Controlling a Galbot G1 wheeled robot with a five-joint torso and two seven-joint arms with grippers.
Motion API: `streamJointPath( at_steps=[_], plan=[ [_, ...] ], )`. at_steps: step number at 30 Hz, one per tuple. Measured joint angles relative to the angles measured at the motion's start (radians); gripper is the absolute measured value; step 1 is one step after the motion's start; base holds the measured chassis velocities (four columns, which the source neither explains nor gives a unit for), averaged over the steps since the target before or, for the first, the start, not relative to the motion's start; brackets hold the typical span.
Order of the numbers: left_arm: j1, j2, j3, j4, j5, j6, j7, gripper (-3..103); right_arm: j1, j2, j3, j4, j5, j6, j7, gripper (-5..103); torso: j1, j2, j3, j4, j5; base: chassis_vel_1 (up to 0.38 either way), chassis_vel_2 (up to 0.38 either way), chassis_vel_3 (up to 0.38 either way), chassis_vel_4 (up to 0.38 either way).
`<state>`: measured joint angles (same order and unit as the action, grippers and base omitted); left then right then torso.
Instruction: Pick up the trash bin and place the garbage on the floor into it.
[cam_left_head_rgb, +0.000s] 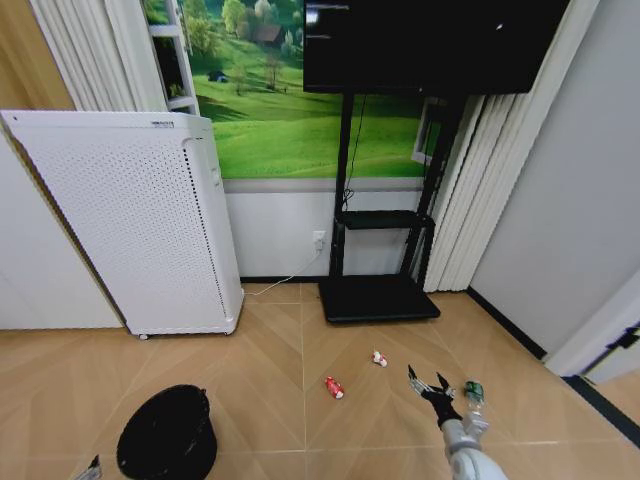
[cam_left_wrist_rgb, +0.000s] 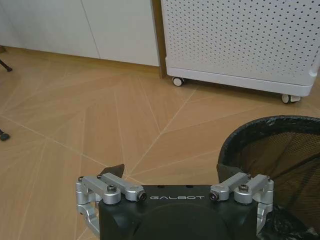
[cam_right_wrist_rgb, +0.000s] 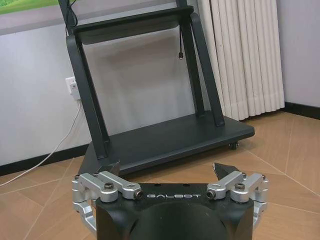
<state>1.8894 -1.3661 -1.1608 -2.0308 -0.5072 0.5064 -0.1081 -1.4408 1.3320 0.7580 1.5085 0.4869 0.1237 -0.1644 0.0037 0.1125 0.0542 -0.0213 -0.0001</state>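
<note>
Hovering low over the floor (cam_left_head_rgb: 300, 420) at the near right of the head view, the right gripper (cam_left_head_rgb: 430, 382) has its fingers spread wide with nothing between them and nothing touching them; its wrist view shows the same wide gap, the dark fingertips (cam_right_wrist_rgb: 111, 168) pointing toward the black TV stand (cam_right_wrist_rgb: 165, 140). Just beside this gripper, on its right, lies the green-labelled bottle (cam_left_head_rgb: 474, 392).

At the near left, the left gripper (cam_left_wrist_rgb: 169, 172) is also wide open and holds nothing. One of its fingertips sits at the rim of the trash bin (cam_left_wrist_rgb: 280, 160); whether it touches the mesh cannot be told. In the head view the bin (cam_left_head_rgb: 168, 432) stands upright on the floor near the bottom edge.

Farther out, near the middle of the floor, lies the red crushed can (cam_left_head_rgb: 333, 387), and just beyond it the white-and-red scrap (cam_left_head_rgb: 379, 358), each apart from the other. Beyond the bin stands the white perforated appliance (cam_left_head_rgb: 140, 220) against the wall.
</note>
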Motion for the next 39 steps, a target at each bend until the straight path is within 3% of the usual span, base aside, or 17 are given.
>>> streamJointPath(
  at_steps=[1,3,8,10,13,19,39],
  plan=[
    [0.000,0.000,0.000,0.000,0.000,0.000,0.000,100,0.000,0.000,0.000,0.000,0.000,0.000,0.000,100,0.000,0.000,0.000,0.0000,0.0000,0.000,0.000,0.000,0.000],
    [-0.033,0.022,0.013,-0.012,-0.011,0.065,-0.004,100,0.000,-0.004,0.001,-0.009,0.002,0.006,0.000,100,0.000,0.000,0.000,-0.0001,0.0000,0.000,0.000,0.000,0.000],
    [-0.068,0.049,0.034,-0.024,-0.028,0.143,-0.004,100,0.000,-0.010,0.002,-0.022,0.004,0.017,0.000,100,0.000,0.001,0.001,0.0003,0.0001,0.000,0.000,0.000,0.000],
    [-0.110,0.071,0.045,-0.018,-0.031,0.204,0.009,100,0.001,-0.014,0.003,-0.034,0.006,0.023,0.000,100,0.000,0.001,0.001,0.0003,0.0002,0.000,0.000,0.000,0.000],
    [-0.150,0.091,0.060,-0.007,-0.029,0.233,0.027,100,0.006,-0.018,0.001,-0.048,0.011,0.030,-0.001,100,0.000,0.001,0.001,0.0000,-0.0001,0.000,0.000,0.000,0.000],
    [-0.181,0.136,0.089,0.019,0.058,0.238,0.104,100,0.019,-0.019,-0.001,-0.069,0.025,0.041,-0.002,100,0.000,0.001,0.001,0.0002,0.0001,0.000,0.000,0.000,0.000],
    [-0.183,0.107,0.138,0.092,0.088,0.232,0.111,100,0.038,-0.017,-0.007,-0.095,0.028,0.048,-0.006,100,0.001,0.002,0.002,-0.0001,0.0000,0.000,0.000,0.000,0.000]
  ],
)
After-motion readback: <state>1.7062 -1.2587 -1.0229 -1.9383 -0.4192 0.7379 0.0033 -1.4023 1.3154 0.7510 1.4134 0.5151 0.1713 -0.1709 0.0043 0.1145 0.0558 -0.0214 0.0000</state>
